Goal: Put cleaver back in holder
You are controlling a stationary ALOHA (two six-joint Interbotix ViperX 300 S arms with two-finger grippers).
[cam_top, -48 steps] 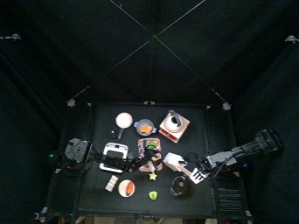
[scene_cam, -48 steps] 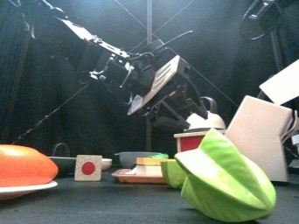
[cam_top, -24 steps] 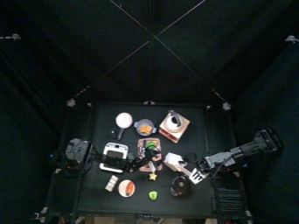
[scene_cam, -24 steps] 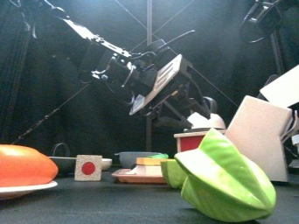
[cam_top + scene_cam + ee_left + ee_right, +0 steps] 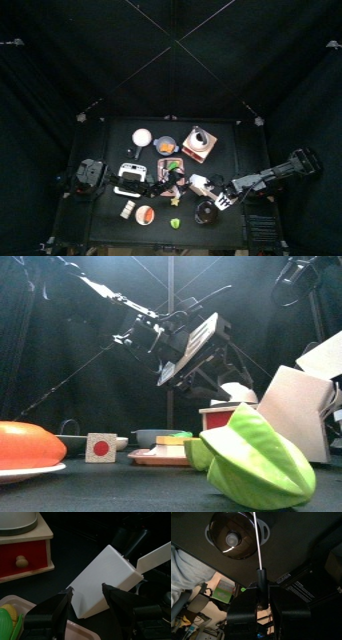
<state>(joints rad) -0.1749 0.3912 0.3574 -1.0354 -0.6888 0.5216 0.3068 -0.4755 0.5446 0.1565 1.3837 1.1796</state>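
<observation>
The white wedge-shaped holder [image 5: 107, 572] stands tilted on the table's front right part [image 5: 201, 183], large at the right of the front view [image 5: 297, 406]. My right gripper [image 5: 261, 607] is shut on the cleaver's black handle. The white blade [image 5: 258, 542] shows edge-on there, and as a flat white slab just beyond the holder's top [image 5: 157, 554] [image 5: 325, 351]. My left gripper [image 5: 87, 588] is open and hangs in the air over the holder, touching nothing.
A red drawer box [image 5: 23, 554] with a grinder on it stands beside the holder. A pink tray with corn [image 5: 13, 612] is close by. A dark pot with a lid lies under the cleaver. A green fruit [image 5: 254, 461] and a long orange thing on a plate [image 5: 27, 446] sit at the front edge.
In the front view my left gripper has drifted a little to the right and up. The right arm has shifted slightly toward the table's front with the cleaver.
</observation>
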